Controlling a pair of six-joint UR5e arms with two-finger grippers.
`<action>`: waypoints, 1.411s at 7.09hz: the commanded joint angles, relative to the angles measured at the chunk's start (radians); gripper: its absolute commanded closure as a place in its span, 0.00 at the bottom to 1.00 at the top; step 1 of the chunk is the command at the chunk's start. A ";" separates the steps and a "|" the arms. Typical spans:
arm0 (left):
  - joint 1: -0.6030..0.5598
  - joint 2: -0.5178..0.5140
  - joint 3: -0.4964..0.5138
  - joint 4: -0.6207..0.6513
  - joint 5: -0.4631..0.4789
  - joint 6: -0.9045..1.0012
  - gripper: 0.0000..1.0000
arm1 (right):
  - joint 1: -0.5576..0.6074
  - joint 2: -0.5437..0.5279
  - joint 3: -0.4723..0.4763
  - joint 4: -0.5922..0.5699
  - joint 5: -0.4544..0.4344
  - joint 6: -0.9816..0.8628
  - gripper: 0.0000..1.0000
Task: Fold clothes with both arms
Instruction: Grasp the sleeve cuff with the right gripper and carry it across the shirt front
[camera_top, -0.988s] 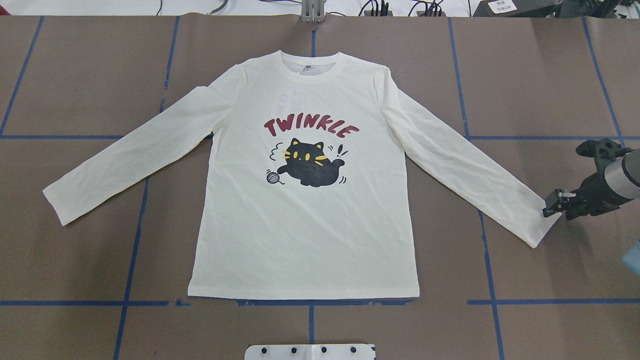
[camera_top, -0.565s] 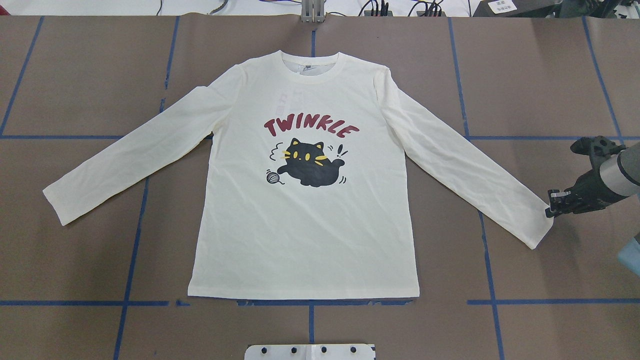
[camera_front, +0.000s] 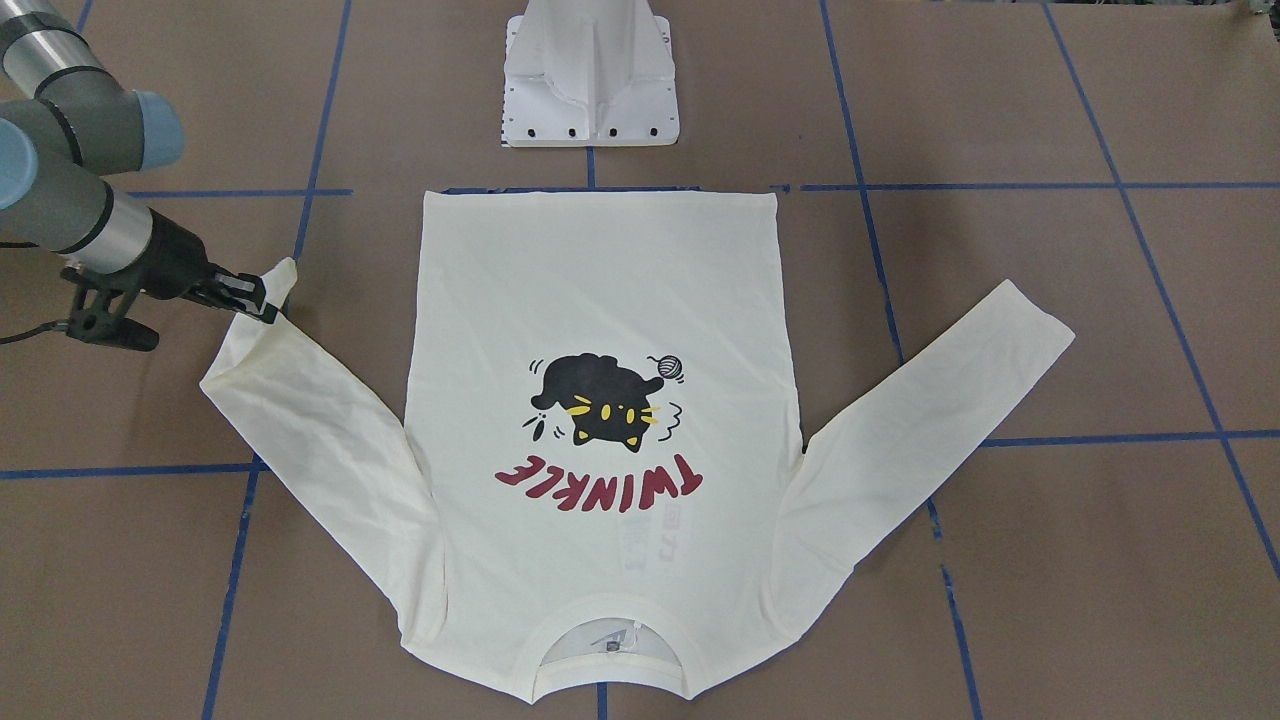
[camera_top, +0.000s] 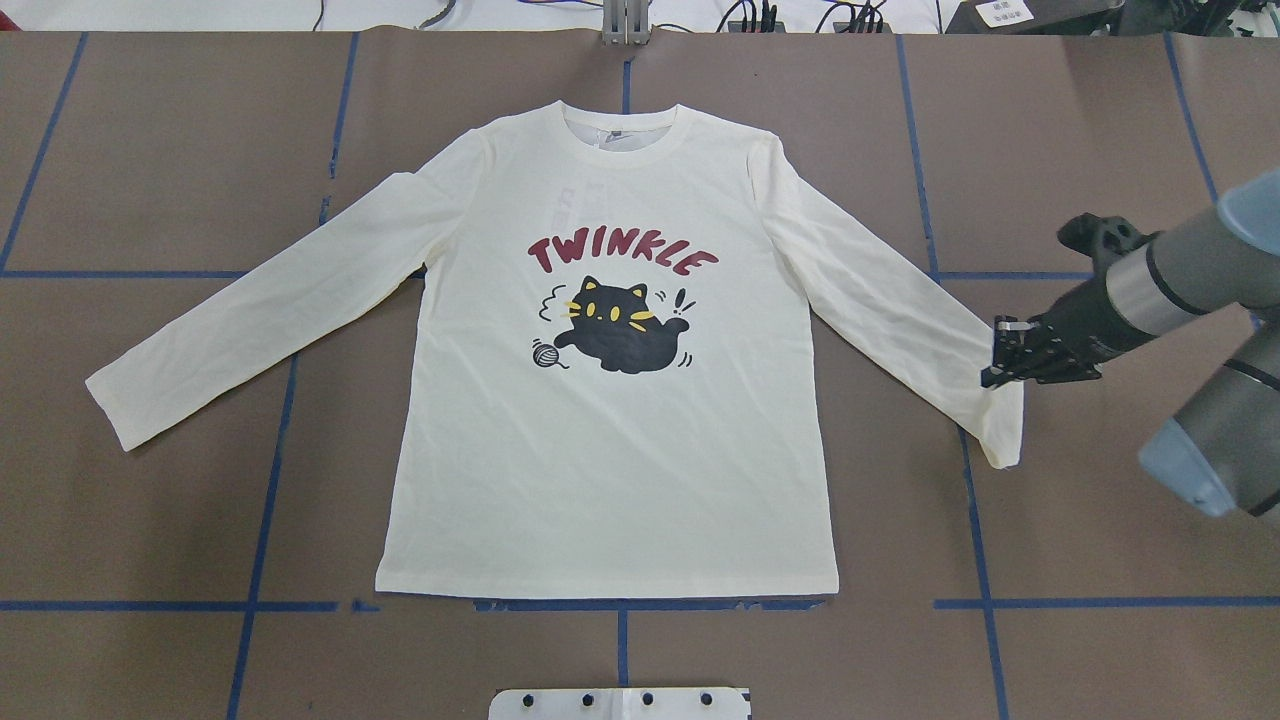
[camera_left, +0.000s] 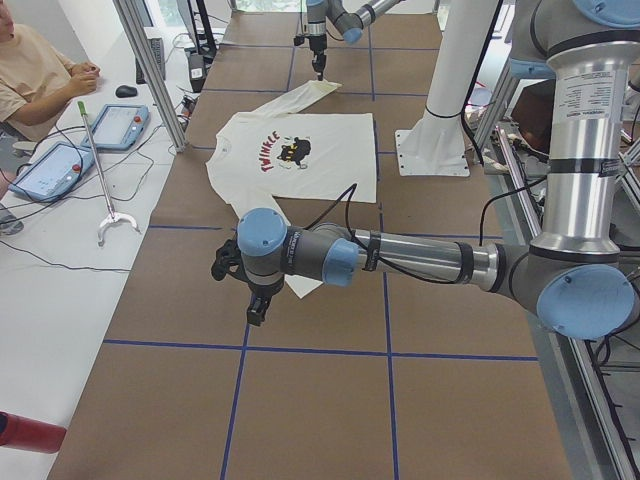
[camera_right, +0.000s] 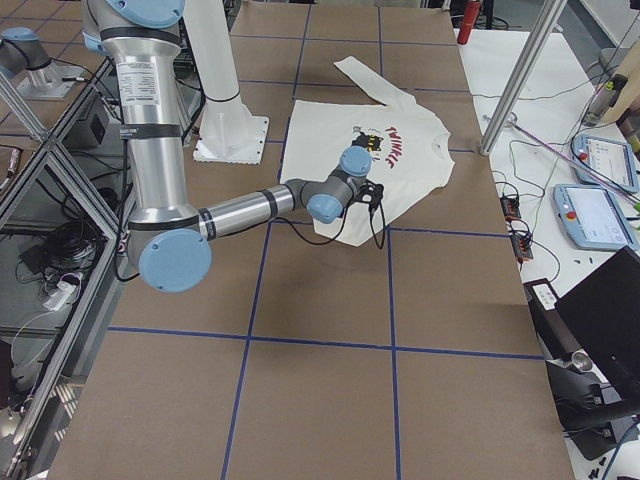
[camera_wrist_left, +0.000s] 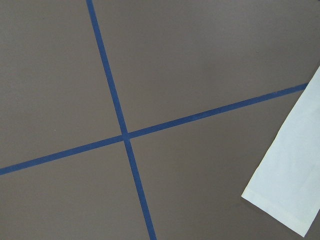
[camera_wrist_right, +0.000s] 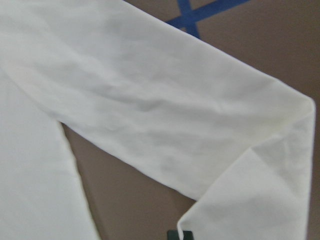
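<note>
The cream T-shirt (camera_top: 610, 450) lies flat and face up on the brown table, cat print and red "TWINKLE" showing, both sleeves spread out. My right gripper (camera_top: 1000, 358) is shut on the cuff of the shirt's right-hand sleeve (camera_top: 900, 310). It holds the cuff just above the table, so the sleeve end bends back over itself (camera_wrist_right: 250, 190). In the front-facing view this gripper (camera_front: 262, 298) is at the left. My left gripper (camera_left: 257, 305) shows only in the exterior left view, above bare table beside the other cuff (camera_wrist_left: 290, 180); I cannot tell whether it is open or shut.
The white pedestal base (camera_front: 590, 80) stands at the shirt's hem side. Blue tape lines (camera_top: 620, 605) grid the table. An operators' bench with tablets (camera_left: 110, 125), a grabber tool (camera_left: 100, 190) and a seated person runs along the far side.
My right gripper has moved inward toward the shirt body and slightly away from me, taking the cuff with it. The sleeve end now folds back on itself. The left sleeve has not moved.
</note>
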 joint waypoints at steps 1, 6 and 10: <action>0.001 0.000 0.000 -0.008 0.000 -0.001 0.00 | -0.056 0.395 -0.089 -0.257 -0.131 0.234 1.00; -0.001 0.006 -0.018 -0.008 0.000 -0.001 0.00 | -0.269 0.988 -0.688 -0.067 -0.518 0.296 1.00; 0.001 0.006 -0.023 -0.008 0.000 -0.001 0.00 | -0.352 1.041 -0.833 0.062 -0.610 0.290 1.00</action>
